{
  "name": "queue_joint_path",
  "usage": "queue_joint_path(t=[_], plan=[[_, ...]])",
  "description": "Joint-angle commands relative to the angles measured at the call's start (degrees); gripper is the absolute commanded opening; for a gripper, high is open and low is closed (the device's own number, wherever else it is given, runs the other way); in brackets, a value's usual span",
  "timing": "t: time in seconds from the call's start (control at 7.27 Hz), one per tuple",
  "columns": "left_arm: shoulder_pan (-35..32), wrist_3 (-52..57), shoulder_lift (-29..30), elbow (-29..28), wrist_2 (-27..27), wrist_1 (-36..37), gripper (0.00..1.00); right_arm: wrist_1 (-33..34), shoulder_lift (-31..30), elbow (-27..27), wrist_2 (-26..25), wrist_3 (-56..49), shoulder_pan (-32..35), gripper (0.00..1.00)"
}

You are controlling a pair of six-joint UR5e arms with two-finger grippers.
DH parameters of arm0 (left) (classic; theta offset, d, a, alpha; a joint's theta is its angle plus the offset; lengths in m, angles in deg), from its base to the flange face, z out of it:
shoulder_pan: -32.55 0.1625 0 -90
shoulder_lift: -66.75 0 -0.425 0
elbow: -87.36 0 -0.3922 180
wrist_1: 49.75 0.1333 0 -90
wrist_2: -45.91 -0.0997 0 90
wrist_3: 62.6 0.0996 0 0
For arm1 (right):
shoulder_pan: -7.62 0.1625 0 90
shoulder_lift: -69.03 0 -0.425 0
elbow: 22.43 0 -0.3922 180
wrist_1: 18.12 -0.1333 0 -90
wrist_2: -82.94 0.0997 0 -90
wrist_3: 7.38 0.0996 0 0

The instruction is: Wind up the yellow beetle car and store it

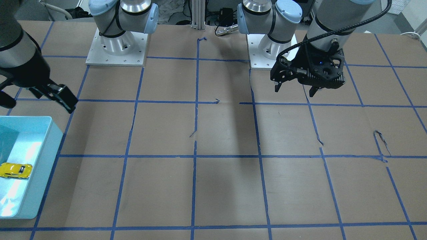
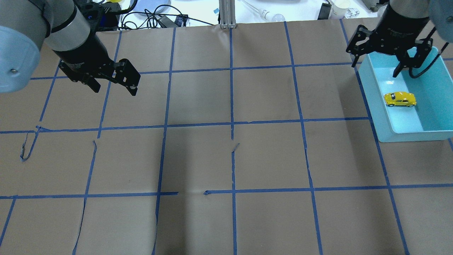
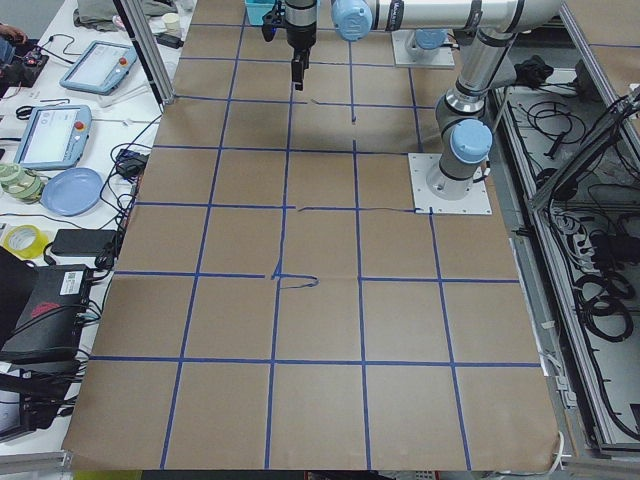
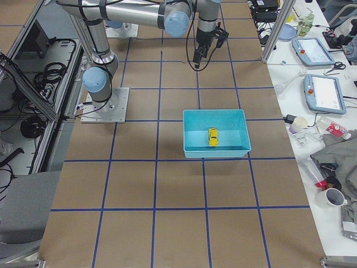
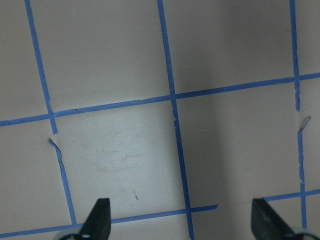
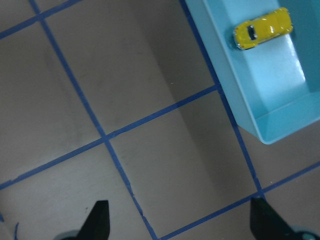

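Note:
The yellow beetle car (image 2: 400, 99) lies inside a light-blue bin (image 2: 372, 101) at the table's right side, away from both grippers. It also shows in the front view (image 1: 15, 170), the right side view (image 4: 213, 137) and the right wrist view (image 6: 262, 28). My right gripper (image 2: 375, 69) hangs open and empty above the bin's near left corner, with its fingertips (image 6: 97, 220) over bare table beside the bin (image 6: 235, 85). My left gripper (image 2: 115, 91) is open and empty above the table's far left part (image 1: 294, 92), and its wrist view shows only taped paper between the fingertips (image 5: 97, 220).
Brown paper with a blue tape grid covers the table. The two arm bases (image 1: 116, 46) (image 1: 272, 50) stand at the robot's edge. Cables and small items (image 2: 159, 17) lie beyond the far edge. Tablets (image 4: 326, 92) sit on a side bench.

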State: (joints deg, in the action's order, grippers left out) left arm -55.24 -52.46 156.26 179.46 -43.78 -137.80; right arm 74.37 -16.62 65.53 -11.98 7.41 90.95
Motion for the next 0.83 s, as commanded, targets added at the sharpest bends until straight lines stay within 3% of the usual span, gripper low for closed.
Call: queue_joint_path(t=[0.0, 0.28, 0.69], plan=[[0.07, 0.14, -0.04, 0.01, -0.14, 0.06, 1.0, 3.03, -0.93, 0.02, 0.53, -2.48, 9.61, 1.0], [-0.02, 0.58, -0.04, 0.01, -0.31, 0.06, 1.0, 5.23, -2.41, -0.15, 6.22, -8.06, 10.71, 1.0], [-0.02, 0.75, -0.12, 0.01, -0.75, -0.02, 1.0, 5.24, -4.88, 0.72, 3.87, -9.16, 10.45, 1.0]])
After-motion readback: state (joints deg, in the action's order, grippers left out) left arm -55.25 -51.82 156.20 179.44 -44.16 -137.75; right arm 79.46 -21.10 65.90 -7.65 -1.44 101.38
